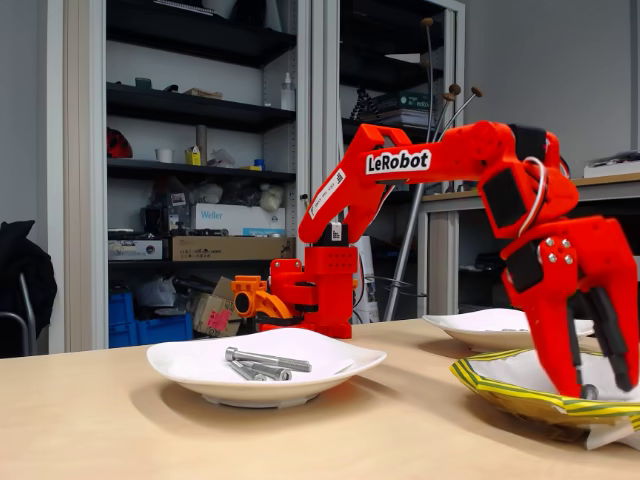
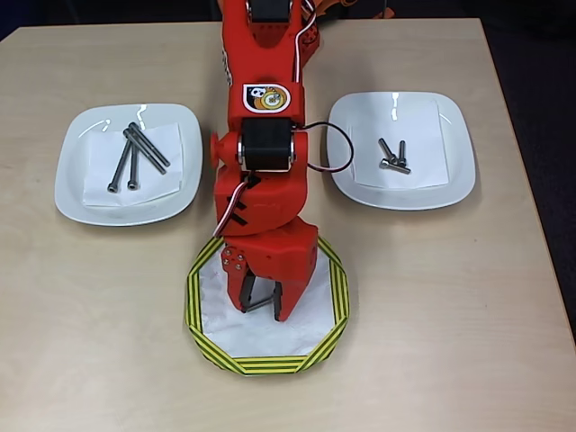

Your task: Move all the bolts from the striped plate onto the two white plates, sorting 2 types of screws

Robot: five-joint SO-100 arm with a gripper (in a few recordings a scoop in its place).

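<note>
We see the gripper [image 2: 262, 304] low over the striped plate [image 2: 335, 306], its jaws narrowed around a bolt [image 2: 260, 306] lying crosswise between the tips; whether it is firmly clamped we cannot tell. We judge the arm reaches steeply down so the tips can meet the flat plate. In the overhead view, the left white plate [image 2: 76, 193] holds four long bolts [image 2: 132, 157], and the right white plate [image 2: 454, 175] three short bolts [image 2: 393, 158], so sorting looks nearly done.
</note>
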